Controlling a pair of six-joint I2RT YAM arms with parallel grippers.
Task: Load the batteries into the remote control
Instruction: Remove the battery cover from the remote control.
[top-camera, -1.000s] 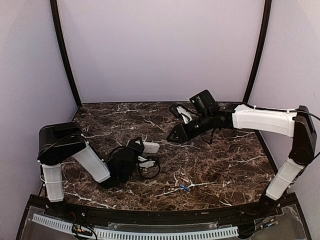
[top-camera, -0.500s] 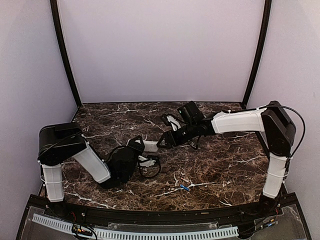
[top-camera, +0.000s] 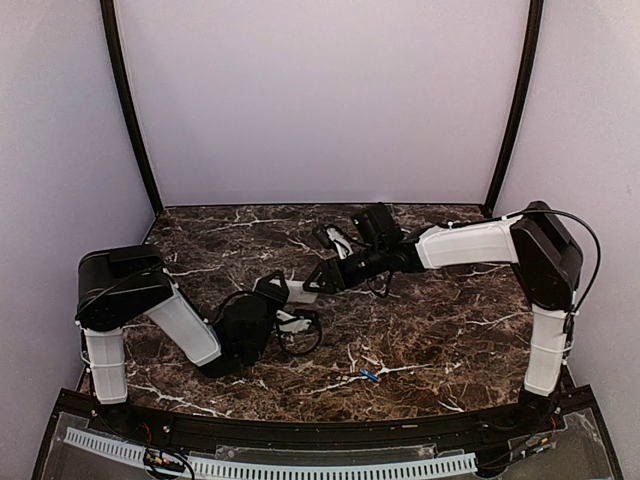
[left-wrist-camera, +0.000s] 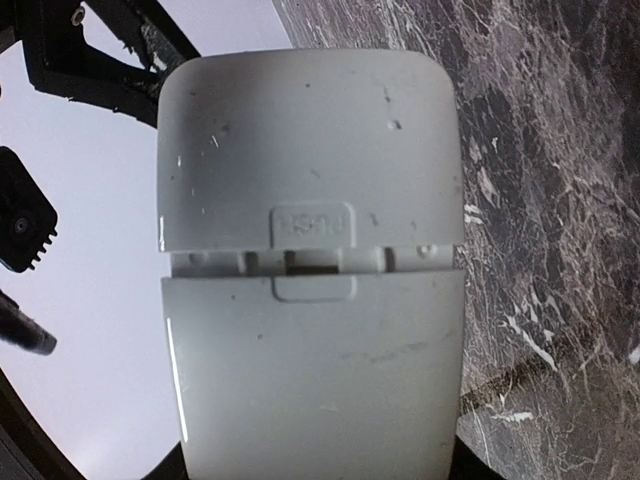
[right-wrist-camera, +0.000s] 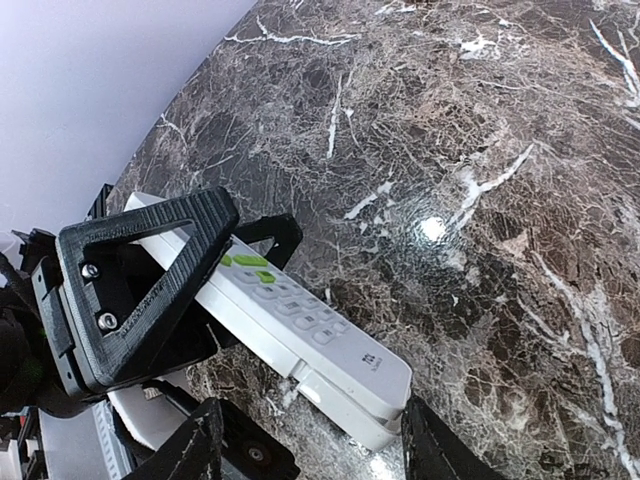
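My left gripper (top-camera: 284, 306) is shut on the white remote control (top-camera: 300, 293) and holds it just above the table. In the left wrist view the remote's plain back (left-wrist-camera: 310, 380) fills the frame, and its PUSH cover (left-wrist-camera: 310, 150) sits slid a little off, leaving a narrow gap. My right gripper (top-camera: 319, 283) is open, its fingers either side of the remote's free end (right-wrist-camera: 370, 385), button face up. The right finger (right-wrist-camera: 432, 445) is close to the remote's corner. One blue battery (top-camera: 368, 376) lies on the marble near the front.
A black cable loop (top-camera: 300, 342) hangs beside the left gripper. The right arm's white forearm (top-camera: 465, 243) stretches across the back right. Dark poles and pale walls close in the table's sides and back.
The right arm has swung left and down across the table, bringing its gripper to the remote's free end. The left arm and the remote have not moved.
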